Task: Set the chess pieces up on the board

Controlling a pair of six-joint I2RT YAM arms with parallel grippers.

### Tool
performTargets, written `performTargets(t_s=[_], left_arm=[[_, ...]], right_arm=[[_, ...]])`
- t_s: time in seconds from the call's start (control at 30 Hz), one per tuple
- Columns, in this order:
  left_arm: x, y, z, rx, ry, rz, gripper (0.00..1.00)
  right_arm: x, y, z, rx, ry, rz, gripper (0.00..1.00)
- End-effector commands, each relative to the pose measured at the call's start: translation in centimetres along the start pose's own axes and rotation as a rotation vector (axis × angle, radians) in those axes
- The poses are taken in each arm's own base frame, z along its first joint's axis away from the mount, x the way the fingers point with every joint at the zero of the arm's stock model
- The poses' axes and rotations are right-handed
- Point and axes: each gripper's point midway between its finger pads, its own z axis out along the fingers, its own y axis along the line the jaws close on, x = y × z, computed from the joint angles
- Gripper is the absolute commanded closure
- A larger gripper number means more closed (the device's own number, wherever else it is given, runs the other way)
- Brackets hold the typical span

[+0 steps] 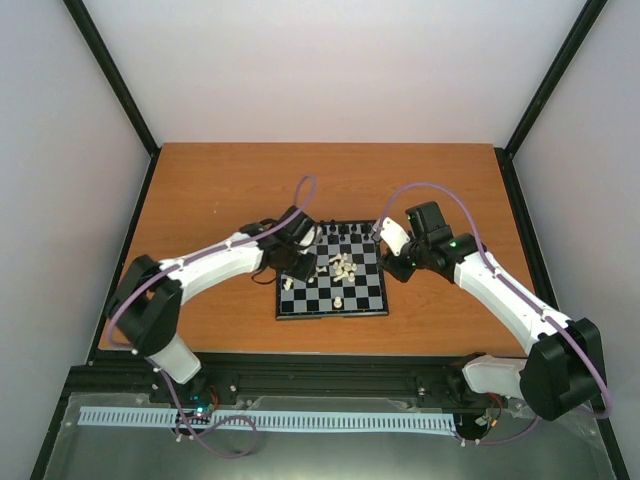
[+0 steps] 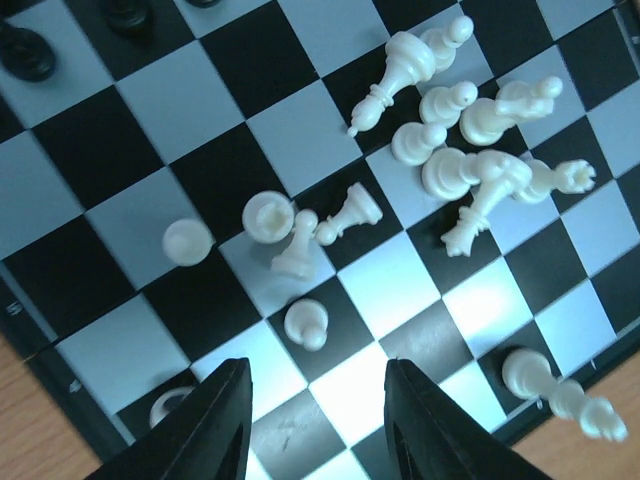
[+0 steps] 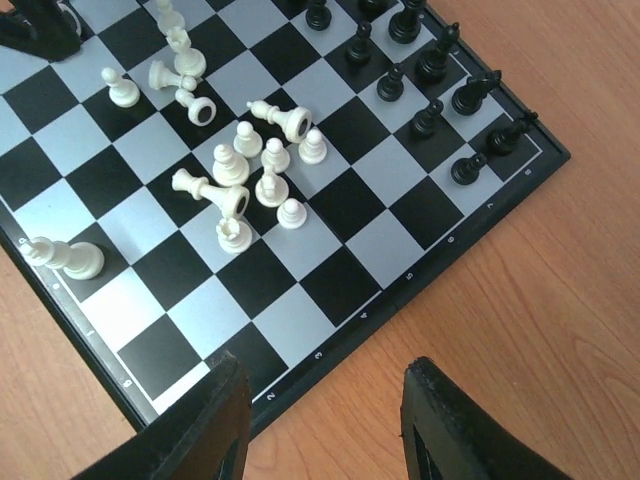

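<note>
chess pieces (image 2: 445,172) in cream lie toppled in a heap on the board (image 1: 365,297), unsorted, while black chess pieces (image 3: 430,118) stand ranked along one edge. left gripper (image 2: 315,385) hangs open over the strays, likely choosing one; right gripper (image 3: 325,385) hovers open and empty beside the board's right edge.

Brown wooden table (image 1: 210,190), pale walls (image 1: 330,60) (black corner posts (image 1: 110,70)), even light.

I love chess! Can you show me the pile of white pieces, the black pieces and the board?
pile of white pieces (image 3: 270,188), right wrist view, on a piece mid-pile.
black pieces (image 3: 432,62), right wrist view, on one standing piece.
board (image 3: 338,287), right wrist view, on a bare dark square.
</note>
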Motion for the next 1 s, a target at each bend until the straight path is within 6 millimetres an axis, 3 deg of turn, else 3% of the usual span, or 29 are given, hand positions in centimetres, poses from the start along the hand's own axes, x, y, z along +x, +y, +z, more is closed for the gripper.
performTargets(t_s=[0.0,0.43,0.57,0.7,0.77,0.83,0.97], left_arm=[[-0.8,-0.8,1.5,-0.059,0.044,0.032,0.61],[-1.2,-0.4,4.9,-0.12,0.117,0.021,0.67],[-0.8,-0.1,4.0,-0.131,0.11,0.016,0.67],[-0.9,1.6,1.1,-0.208,0.01,-0.005,0.67],[-0.4,2.4,0.0,-0.243,-0.008,-0.014,0.57],[0.4,3.1,-0.3,-0.269,0.002,-0.014,0.52],[1.8,3.3,0.4,-0.261,0.039,-0.007,0.52]], right_arm=[[-0.2,-1.1,-0.1,0.06,-0.017,-0.002,0.57],[-0.2,-1.2,-0.4,0.074,-0.028,-0.012,0.57],[-0.2,-1.1,-0.3,0.071,-0.027,-0.013,0.57],[-0.2,-1.1,-0.3,0.069,-0.025,-0.014,0.57],[-0.1,-1.1,-0.2,0.066,-0.022,-0.014,0.57],[-0.1,-1.1,-0.1,0.063,-0.02,-0.012,0.57],[-0.1,-0.9,0.0,0.053,-0.018,-0.014,0.57]])
